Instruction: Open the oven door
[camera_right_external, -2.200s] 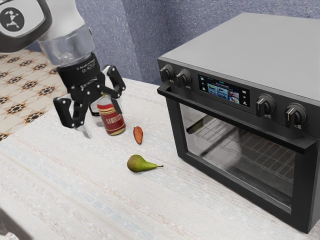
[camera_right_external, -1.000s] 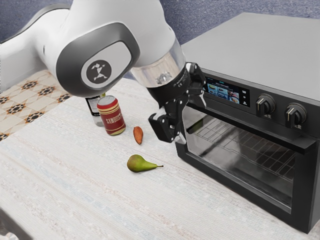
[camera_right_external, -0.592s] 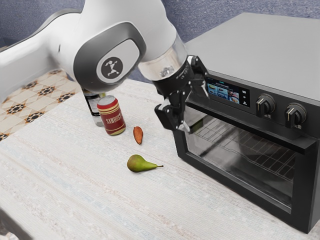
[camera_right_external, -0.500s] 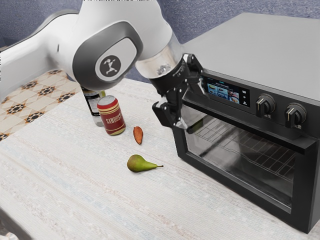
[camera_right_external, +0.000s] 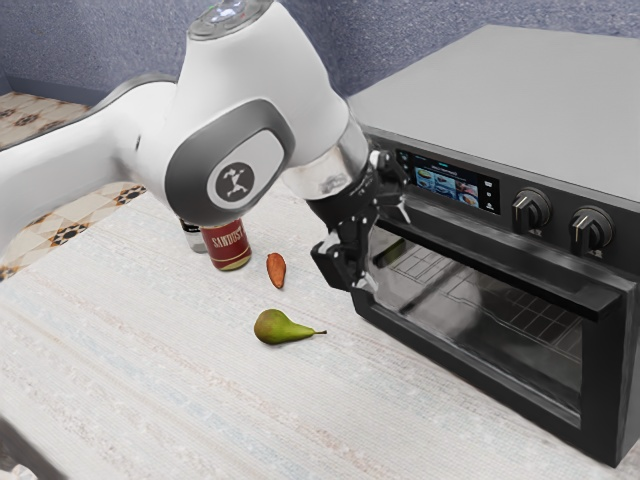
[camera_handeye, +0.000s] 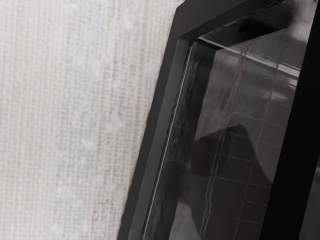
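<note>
My claw (camera_right_external: 388, 250) stands open at the handle (camera_right_external: 560, 286) of the oven door (camera_right_external: 606, 372), barely ajar, most of its swing remaining.

a hand could pass nearer than the pear (camera_right_external: 272, 327); carrot (camera_right_external: 276, 271) and can (camera_right_external: 228, 246) block the far side, oven (camera_right_external: 520, 110) the exterior view's right.
</note>
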